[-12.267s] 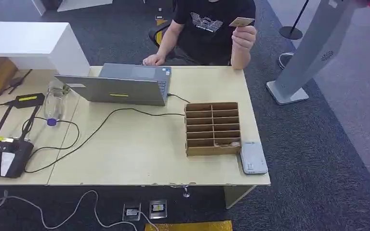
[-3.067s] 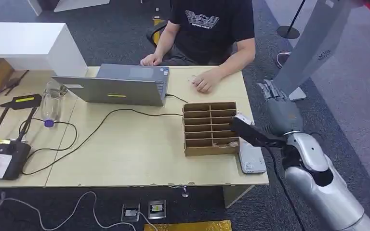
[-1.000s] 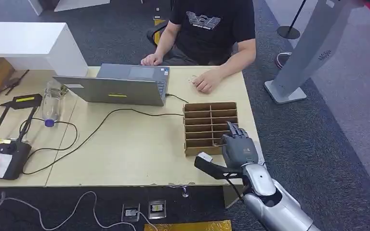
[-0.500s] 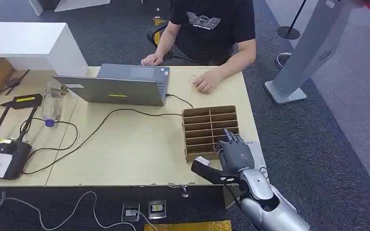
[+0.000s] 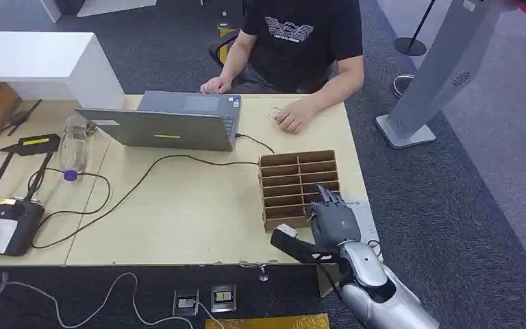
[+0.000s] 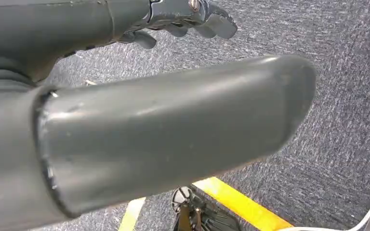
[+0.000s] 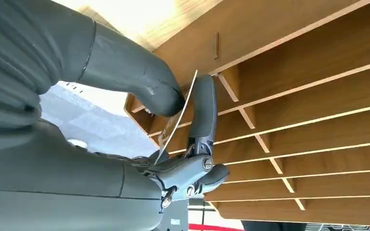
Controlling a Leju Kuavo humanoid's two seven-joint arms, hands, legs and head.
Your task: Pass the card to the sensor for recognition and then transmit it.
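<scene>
At the near right of the slotted brown wooden rack [image 5: 299, 188], right hand [image 5: 331, 221] pinches thin pale card [image 7: 176, 120] between thumb and finger; pickup step, next lift it clear toward the flat white sensor pad [image 5: 367, 218]. Left hand [image 6: 183, 17] open, holding nothing.

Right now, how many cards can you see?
1. The card is pinched between the thumb and a finger of the right hand, at the wooden slot organizer. More may lie hidden inside its slots.
</scene>
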